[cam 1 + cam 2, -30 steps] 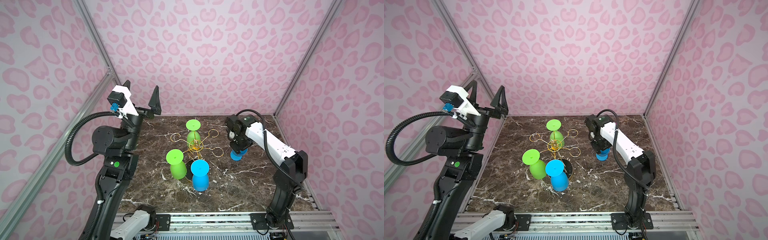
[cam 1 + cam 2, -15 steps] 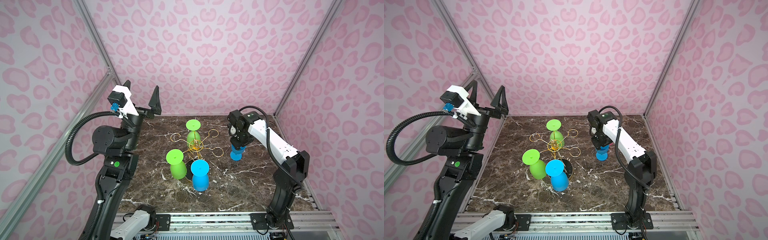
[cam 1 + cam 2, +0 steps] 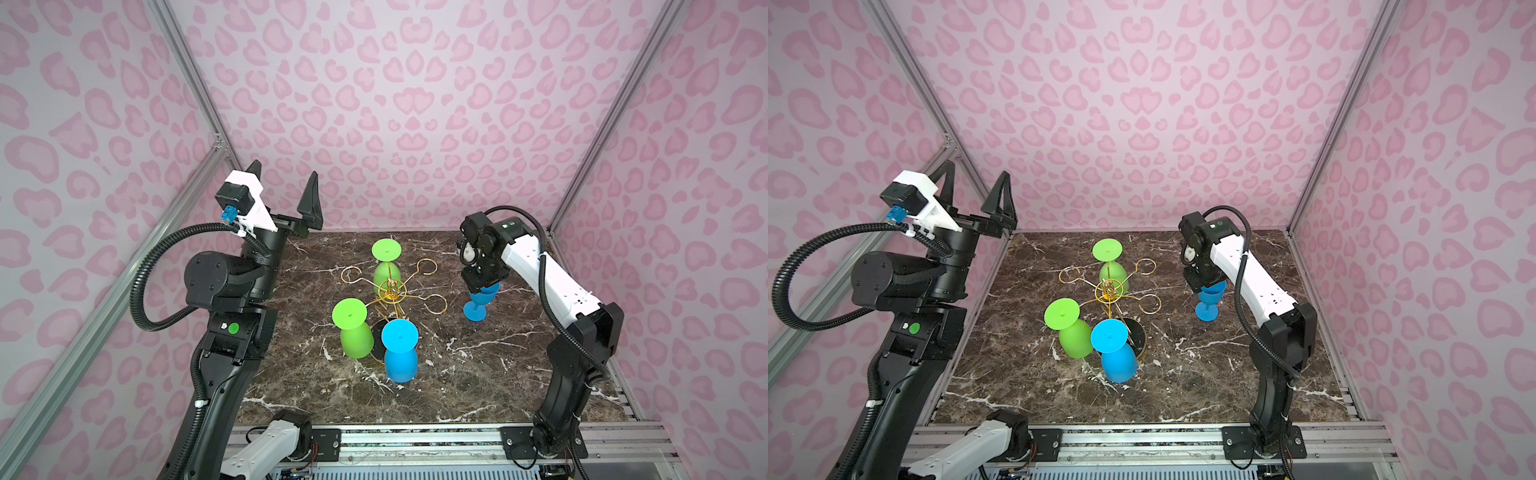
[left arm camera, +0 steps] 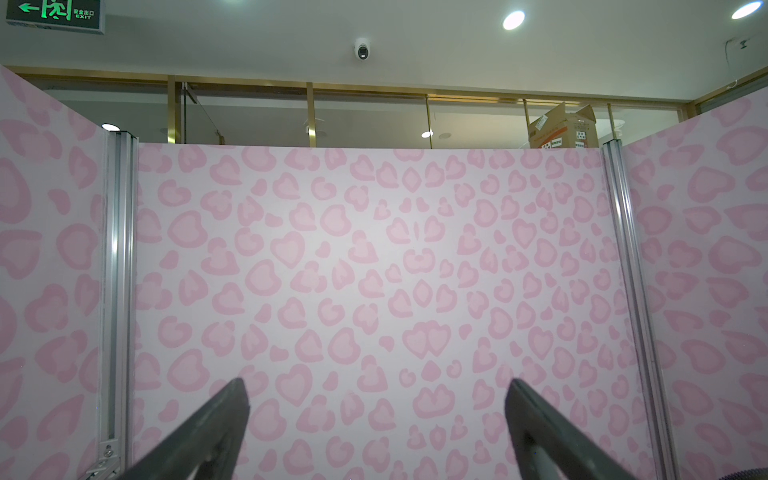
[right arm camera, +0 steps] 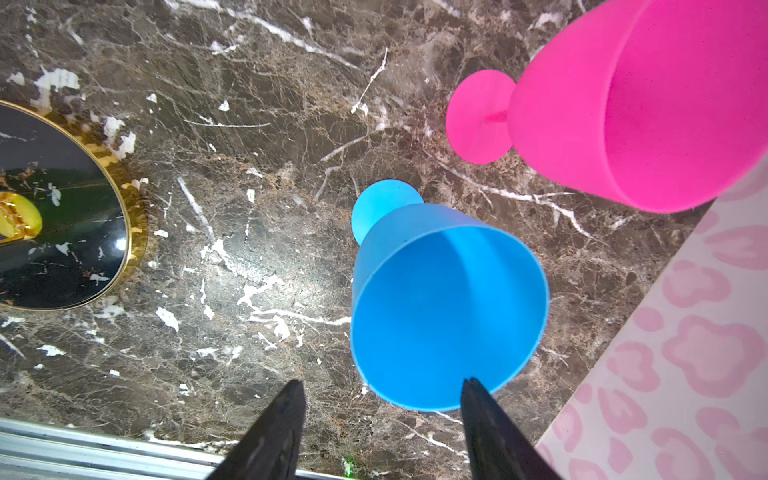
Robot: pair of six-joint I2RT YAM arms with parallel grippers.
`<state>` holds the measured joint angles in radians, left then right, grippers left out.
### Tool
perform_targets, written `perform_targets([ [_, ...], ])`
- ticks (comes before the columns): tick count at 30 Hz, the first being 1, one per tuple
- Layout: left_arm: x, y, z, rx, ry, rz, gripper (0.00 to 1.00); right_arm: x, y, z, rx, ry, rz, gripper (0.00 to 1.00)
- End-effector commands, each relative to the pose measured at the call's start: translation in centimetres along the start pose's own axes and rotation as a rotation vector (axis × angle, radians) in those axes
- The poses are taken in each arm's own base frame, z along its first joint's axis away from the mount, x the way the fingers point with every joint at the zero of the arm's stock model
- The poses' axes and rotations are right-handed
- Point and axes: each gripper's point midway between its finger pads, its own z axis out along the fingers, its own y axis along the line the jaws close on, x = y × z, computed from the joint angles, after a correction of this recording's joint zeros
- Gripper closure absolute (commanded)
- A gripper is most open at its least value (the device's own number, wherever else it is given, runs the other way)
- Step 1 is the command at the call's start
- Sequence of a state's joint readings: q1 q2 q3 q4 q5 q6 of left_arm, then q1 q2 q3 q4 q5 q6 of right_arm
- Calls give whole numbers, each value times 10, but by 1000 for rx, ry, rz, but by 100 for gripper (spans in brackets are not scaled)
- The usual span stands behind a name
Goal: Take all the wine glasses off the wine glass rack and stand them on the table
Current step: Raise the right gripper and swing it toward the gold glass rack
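Wine glass (image 3: 484,294), blue, off wine glass rack (image 3: 390,291) and upright on surface (image 3: 478,374); right fingers (image 5: 274,436) parted above rim, left fingers (image 4: 208,432) spread empty; three glasses (image 3: 356,340) hanging.

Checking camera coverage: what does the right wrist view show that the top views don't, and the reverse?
Only the right wrist view shows a pink glass standing upright near the wall; the top views do not show it. Only the top views show the rack's gold arms with two green glasses and a hanging blue glass upside down on them, plus the raised, open left gripper. Both show the standing blue glass, the rack's black base, the marble table and the open right gripper above that glass.
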<state>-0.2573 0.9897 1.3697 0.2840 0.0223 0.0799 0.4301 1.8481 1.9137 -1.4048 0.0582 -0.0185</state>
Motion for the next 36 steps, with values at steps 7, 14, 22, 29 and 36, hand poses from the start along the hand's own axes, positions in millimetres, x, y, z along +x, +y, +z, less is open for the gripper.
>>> perform_targets([
  [7,-5,4,0,-23,-23,-23,3,-27,15,-100,-192,-406,72,38],
  [14,-3,10,0,-61,-13,-70,3,-27,34,-158,-539,-761,202,40],
  [22,3,22,1,-129,-11,-77,3,22,61,-178,-764,-807,260,44],
  [29,19,29,9,-159,17,-89,3,90,93,-207,-986,-782,240,41],
  [36,11,30,4,-164,-4,-105,3,105,141,-186,-1049,-687,230,44],
])
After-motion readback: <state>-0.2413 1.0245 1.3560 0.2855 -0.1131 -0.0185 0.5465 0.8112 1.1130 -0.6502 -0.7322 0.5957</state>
